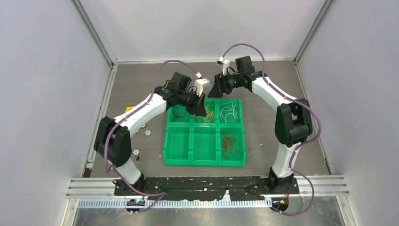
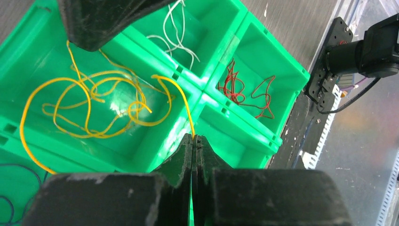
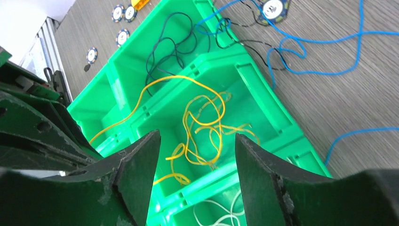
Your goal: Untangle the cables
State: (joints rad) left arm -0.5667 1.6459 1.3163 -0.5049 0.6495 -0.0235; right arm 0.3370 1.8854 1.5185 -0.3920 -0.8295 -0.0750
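A green six-compartment tray (image 1: pixel 205 162) holds sorted cables: a yellow bundle (image 2: pixel 89 101) in the far middle bin, white (image 2: pixel 171 40) in the far right bin, red (image 2: pixel 235 89) in the near right bin, and dark ones (image 3: pixel 164 47) in the far left bin. My left gripper (image 2: pixel 194 137) is shut on one yellow cable (image 2: pixel 181 94). That cable arcs from the tips over the divider into the yellow bundle. My right gripper (image 3: pixel 197 136) hangs open above the yellow bin (image 3: pixel 207 127) with nothing between its fingers. Blue cables (image 3: pixel 306 52) lie loose on the table beyond the tray.
Small round discs lie on the table left of the tray (image 1: pixel 147 133), with more (image 3: pixel 123 35) near its far corner. Both grippers hover close together over the tray's far row (image 1: pixel 207 101). The near left and near middle bins (image 1: pixel 193 143) look bare.
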